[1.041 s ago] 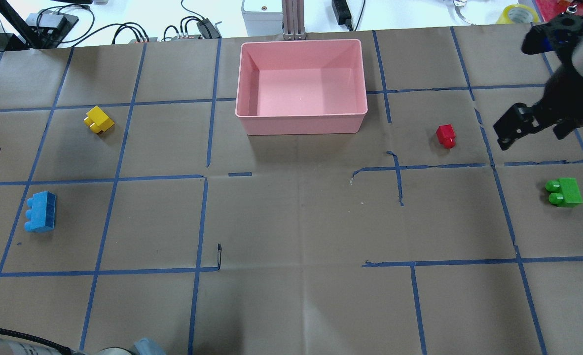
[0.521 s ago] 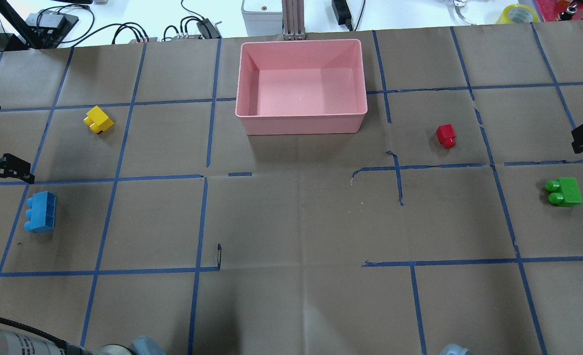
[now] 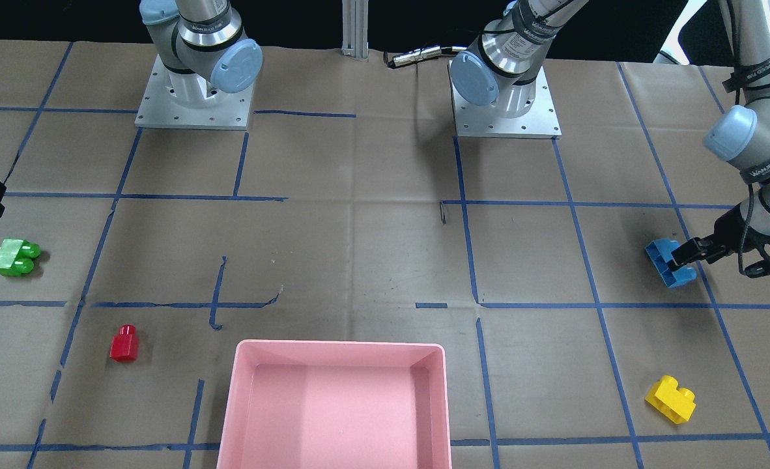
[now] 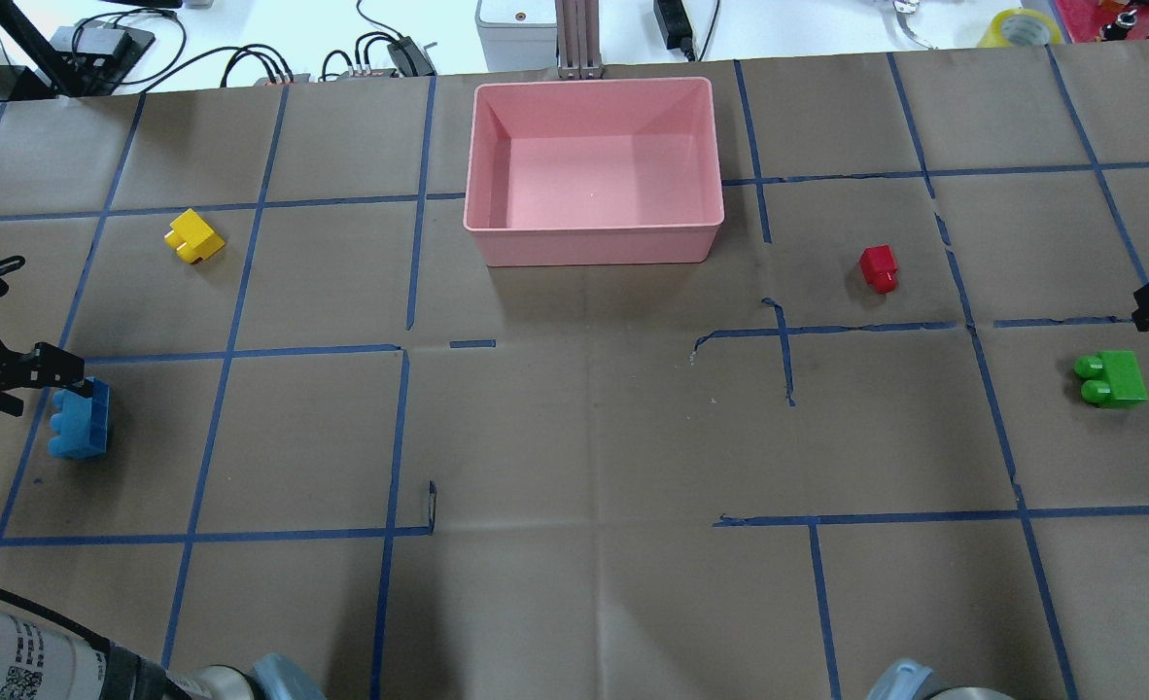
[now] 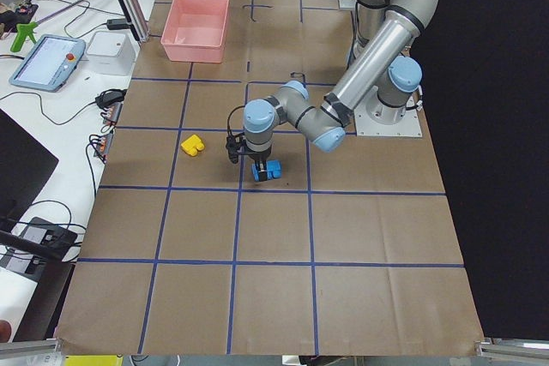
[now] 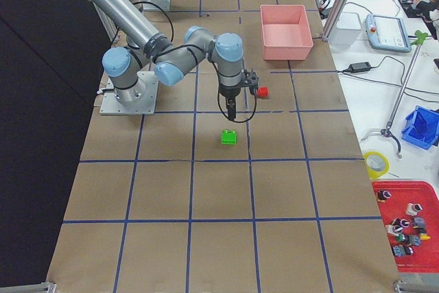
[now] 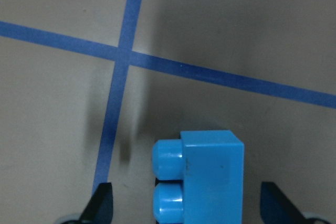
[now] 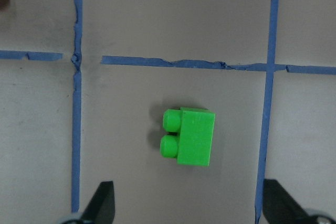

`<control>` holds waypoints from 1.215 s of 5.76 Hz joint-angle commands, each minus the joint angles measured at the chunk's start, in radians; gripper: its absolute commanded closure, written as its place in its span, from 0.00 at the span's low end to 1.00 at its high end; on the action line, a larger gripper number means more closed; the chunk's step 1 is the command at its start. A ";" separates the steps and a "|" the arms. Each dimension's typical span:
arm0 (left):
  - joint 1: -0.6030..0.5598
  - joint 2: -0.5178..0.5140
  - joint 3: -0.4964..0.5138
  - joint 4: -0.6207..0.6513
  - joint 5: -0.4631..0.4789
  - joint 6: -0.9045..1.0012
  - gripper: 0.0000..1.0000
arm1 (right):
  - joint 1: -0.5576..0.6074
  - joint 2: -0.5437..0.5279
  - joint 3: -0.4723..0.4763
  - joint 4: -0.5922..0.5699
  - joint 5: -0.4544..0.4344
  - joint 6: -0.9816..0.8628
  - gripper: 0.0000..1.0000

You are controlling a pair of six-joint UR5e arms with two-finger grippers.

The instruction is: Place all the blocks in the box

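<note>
Brown-papered worktop (image 4: 584, 437), taped in blue squares, with cables (image 4: 254, 63) beyond its far edge. The pink box (image 4: 594, 230) sits at that edge, with every brick well apart from it. The left end effector (image 7: 187, 205) — jaws wide — straddles the blue brick (image 4: 84, 428). The right end effector (image 8: 189, 205), equally wide, hangs above the green brick (image 4: 1111, 378). The yellow brick (image 4: 194, 236) and red brick (image 4: 879, 267) lie by themselves.

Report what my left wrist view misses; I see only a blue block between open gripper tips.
Observer: The pink box holds no blocks.
Operator: List the other blocks.
Observer: The yellow block, red block and green block all lie loose outside the box.
Operator: Locate the right gripper.
Observer: The right gripper hangs open above the green block, not touching it.
</note>
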 commanded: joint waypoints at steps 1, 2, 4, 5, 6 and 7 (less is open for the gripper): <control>-0.003 0.003 0.002 0.003 -0.041 -0.002 0.01 | -0.036 0.121 0.002 -0.077 0.029 -0.012 0.00; -0.003 -0.014 -0.001 0.005 -0.050 -0.001 0.01 | -0.038 0.162 0.012 -0.133 0.030 -0.010 0.00; -0.003 -0.012 -0.021 0.003 -0.041 0.004 0.01 | -0.038 0.178 0.093 -0.242 0.041 -0.006 0.00; -0.001 -0.014 -0.020 0.005 -0.041 0.004 0.02 | -0.038 0.189 0.100 -0.253 0.041 -0.007 0.00; -0.001 -0.014 -0.021 0.005 -0.041 0.007 0.12 | -0.038 0.198 0.098 -0.255 0.041 -0.012 0.00; 0.000 -0.015 -0.020 0.003 -0.041 0.008 0.24 | -0.038 0.207 0.098 -0.252 0.040 -0.013 0.00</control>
